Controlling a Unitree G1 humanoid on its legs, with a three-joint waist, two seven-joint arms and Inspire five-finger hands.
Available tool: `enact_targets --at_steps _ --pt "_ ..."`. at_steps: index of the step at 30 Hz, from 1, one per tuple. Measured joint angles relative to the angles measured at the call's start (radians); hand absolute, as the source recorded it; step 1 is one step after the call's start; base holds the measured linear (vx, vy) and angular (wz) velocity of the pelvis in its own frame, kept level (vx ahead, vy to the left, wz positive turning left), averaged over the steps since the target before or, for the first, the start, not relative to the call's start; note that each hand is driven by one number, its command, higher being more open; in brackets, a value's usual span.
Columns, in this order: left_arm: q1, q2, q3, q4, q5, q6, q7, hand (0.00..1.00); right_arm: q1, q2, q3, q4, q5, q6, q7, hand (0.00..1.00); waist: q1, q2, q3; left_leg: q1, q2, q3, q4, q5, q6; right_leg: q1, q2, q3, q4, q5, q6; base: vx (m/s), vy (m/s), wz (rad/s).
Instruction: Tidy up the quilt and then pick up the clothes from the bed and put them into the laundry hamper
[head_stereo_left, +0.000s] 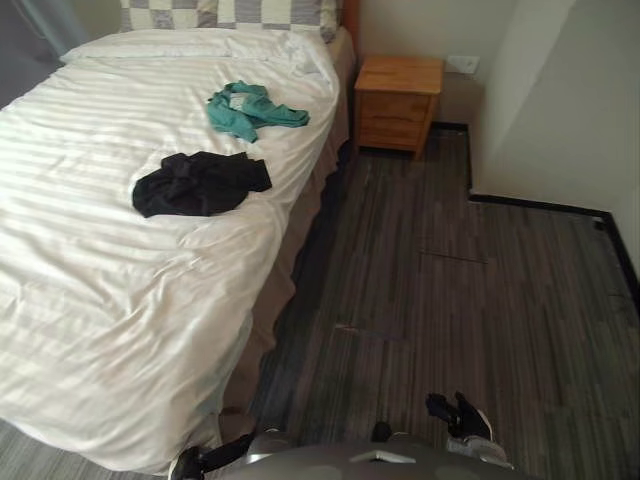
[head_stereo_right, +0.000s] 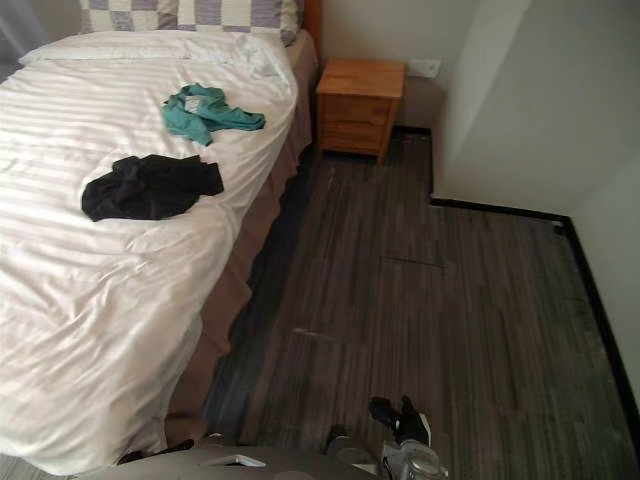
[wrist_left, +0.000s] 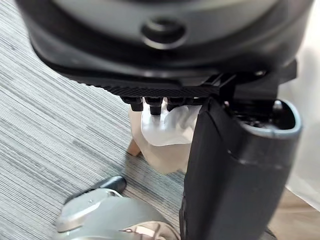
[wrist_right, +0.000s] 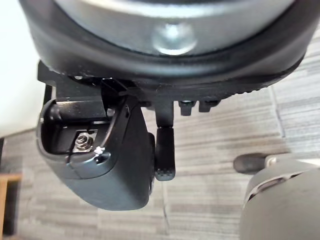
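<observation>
The bed (head_stereo_left: 292, 250) stands ahead of the robot and to its left, and its long axis runs away from the robot toward the pillows (head_stereo_left: 230, 12). The white quilt (head_stereo_left: 120, 300) covers it from end to end. It lies mostly flat, with some creases in the near part, and its near corner (wrist_left: 165, 140) hangs down toward the floor (head_stereo_left: 450, 280).

Two clothes lie on the quilt, well apart from both hands. The black garment (head_stereo_left: 200, 184) is the nearer one, about halfway up the bed on the side toward the floor. The teal garment (head_stereo_left: 250, 110) is further up, near the pillows, just beyond the black one but not touching it.

The left hand (wrist_left: 227, 170) hangs low beside the near corner of the quilt. Its fingers look relaxed and it holds nothing. The right hand (head_stereo_left: 458, 413) hangs over the floor on the side away from the bed, also loose and empty.

I judge that the quilt already lies spread flat and that the clothes come next. For them the left hand is clearly the nearer one. The right hand must cross toward the bed. To reach the clothes, the robot probably has to come closer along the side of the bed.
</observation>
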Motion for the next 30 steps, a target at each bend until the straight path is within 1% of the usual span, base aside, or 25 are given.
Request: enact_targets --at_steps 1,2,3,4,5,6,7,8,9,10,18,22,23,25,26,27,28,29,30 --pt "0.000 -0.002 0.000 0.001 -0.011 -0.002 0.000 1.00 0.006 -0.001 0.000 0.008 0.000 0.000 0.001 1.00 0.000 -0.002 0.001 -0.006 -0.003 -0.041 0.008 0.000 0.000 0.000 0.002 0.009 -0.005 0.002 0.002 -0.20 -0.068 -0.42" --pt "-0.001 -0.010 -0.002 0.002 -0.022 -0.005 -0.006 1.00 0.013 -0.003 -0.001 0.027 0.000 0.000 0.001 1.00 -0.004 -0.001 0.001 -0.011 -0.014 -0.121 0.010 -0.003 -0.003 -0.004 0.006 0.032 -0.009 0.003 0.004 -0.13 -0.027 -0.36" --pt "-0.003 -0.016 -0.007 0.004 -0.036 -0.002 -0.015 1.00 0.015 -0.004 -0.001 0.034 0.000 0.001 0.001 1.00 -0.004 -0.001 0.001 -0.008 -0.021 -0.147 0.003 -0.006 -0.006 -0.010 0.007 0.040 -0.009 0.003 0.004 -0.09 0.025 -0.62" --pt "-0.005 -0.026 -0.009 0.004 -0.051 0.001 -0.022 1.00 0.018 -0.004 -0.001 0.040 0.000 0.003 0.001 1.00 -0.004 0.000 0.001 0.008 -0.032 -0.166 -0.022 -0.033 -0.014 -0.029 0.015 0.062 -0.009 0.003 0.004 -0.11 0.108 -0.92" --pt "-0.006 -0.043 -0.008 0.006 -0.052 0.008 -0.022 1.00 0.017 -0.005 -0.003 0.042 0.000 0.004 0.001 1.00 -0.002 0.005 0.001 0.026 -0.044 -0.164 -0.068 -0.076 -0.032 -0.050 0.028 0.082 -0.011 0.009 0.006 -0.11 0.101 -1.03" --pt "-0.010 -0.040 -0.002 0.012 -0.054 0.011 -0.021 1.00 0.019 0.002 -0.006 0.041 0.000 0.004 0.000 1.00 -0.002 -0.005 0.002 0.023 -0.047 -0.149 -0.076 -0.087 -0.030 -0.057 0.027 0.086 -0.018 0.023 0.011 -0.08 0.095 -1.02" --pt "-0.013 -0.029 0.002 0.020 -0.056 0.013 -0.021 1.00 0.025 0.012 -0.019 0.033 0.000 0.005 0.000 1.00 -0.006 -0.009 -0.005 0.033 -0.064 -0.122 -0.108 -0.090 -0.033 -0.057 0.015 0.085 -0.046 0.046 0.016 -0.01 0.065 -0.84" --pt "-0.023 -0.022 0.002 0.030 -0.056 0.015 -0.021 1.00 0.042 0.021 -0.019 0.032 -0.001 0.006 -0.001 1.00 -0.008 -0.026 0.000 0.059 -0.092 -0.103 -0.150 -0.071 -0.028 -0.050 -0.003 0.085 -0.079 0.083 0.010 0.01 0.083 -0.74" --pt "-0.030 -0.023 0.002 0.040 -0.056 0.020 -0.021 1.00 0.052 0.024 -0.021 0.032 -0.001 0.010 -0.001 1.00 -0.008 -0.029 0.000 0.073 -0.107 -0.094 -0.176 -0.048 -0.023 -0.050 -0.011 0.084 -0.091 0.107 0.010 0.00 0.071 -0.41" --pt "-0.072 -0.046 0.045 0.065 -0.029 0.051 -0.088 1.00 0.042 0.032 -0.039 0.023 0.039 0.025 0.007 1.00 -0.058 -0.023 -0.012 0.147 -0.125 -0.103 -0.243 -0.012 -0.020 -0.024 -0.018 0.043 -0.093 0.134 0.012 0.00 0.023 -0.13" --pt "-0.072 -0.047 0.044 0.066 -0.029 0.051 -0.078 1.00 0.044 0.039 -0.059 0.023 0.038 0.028 0.000 1.00 -0.058 -0.023 -0.012 0.142 -0.125 -0.108 -0.244 -0.012 -0.020 -0.026 -0.019 0.037 -0.093 0.130 0.011 0.00 0.000 0.02" --pt "-0.072 -0.048 0.043 0.067 -0.030 0.051 -0.056 1.00 0.046 0.044 -0.078 0.023 0.038 0.041 -0.016 1.00 -0.059 -0.023 -0.012 0.127 -0.123 -0.125 -0.244 -0.012 -0.020 -0.034 -0.021 0.016 -0.093 0.114 0.011 0.00 -0.008 0.12" --pt "-0.074 -0.049 0.039 0.067 -0.028 0.050 -0.040 1.00 0.045 0.044 -0.080 0.023 0.038 0.049 -0.023 1.00 -0.059 -0.021 -0.012 0.118 -0.122 -0.132 -0.245 -0.012 -0.020 -0.040 -0.021 0.006 -0.093 0.106 0.007 0.01 -0.025 0.15" --pt "-0.075 -0.050 0.035 0.061 0.011 0.049 -0.017 1.00 0.044 0.044 -0.086 0.024 0.038 0.055 -0.031 1.00 -0.060 -0.019 -0.013 0.108 -0.117 -0.138 -0.245 -0.013 -0.022 -0.044 -0.022 -0.014 -0.093 0.094 0.006 0.03 -0.020 0.15" --pt "-0.079 -0.057 0.036 0.040 0.074 0.050 0.009 1.00 0.044 0.040 -0.093 0.024 0.035 0.066 -0.032 1.00 -0.057 -0.004 -0.011 0.086 -0.091 -0.126 -0.202 -0.047 -0.040 -0.042 -0.018 -0.082 -0.092 0.080 -0.006 0.06 -0.025 0.03" --pt "-0.076 -0.060 0.037 0.033 0.088 0.051 0.017 1.00 0.043 0.039 -0.094 0.023 0.035 0.067 -0.032 1.00 -0.055 0.003 -0.008 0.074 -0.074 -0.122 -0.163 -0.063 -0.050 -0.038 -0.018 -0.104 -0.092 0.076 -0.011 0.10 -0.009 -0.13" --pt "-0.075 -0.062 0.050 0.020 0.100 0.052 0.023 1.00 0.041 0.042 -0.092 0.020 0.033 0.067 -0.035 1.00 -0.047 -0.011 -0.009 0.043 -0.043 -0.121 -0.055 -0.088 -0.081 -0.030 -0.019 -0.121 -0.092 0.071 -0.013 0.13 -0.073 -0.26" --pt "-0.081 -0.063 0.091 -0.010 0.110 0.053 0.023 1.00 0.045 0.044 -0.065 0.018 0.031 0.067 -0.051 1.00 -0.038 -0.014 -0.001 -0.061 0.007 -0.153 0.213 -0.081 -0.091 -0.012 -0.021 -0.125 -0.092 0.060 -0.016 0.15 -0.091 -0.29" --pt "-0.084 -0.069 0.097 -0.030 0.110 0.053 0.025 1.00 0.045 0.039 -0.050 0.011 0.031 0.067 -0.056 1.00 -0.031 -0.019 0.002 -0.095 0.033 -0.176 0.316 -0.058 -0.087 0.005 -0.022 -0.134 -0.092 0.055 -0.019 0.14 -0.118 -0.35"
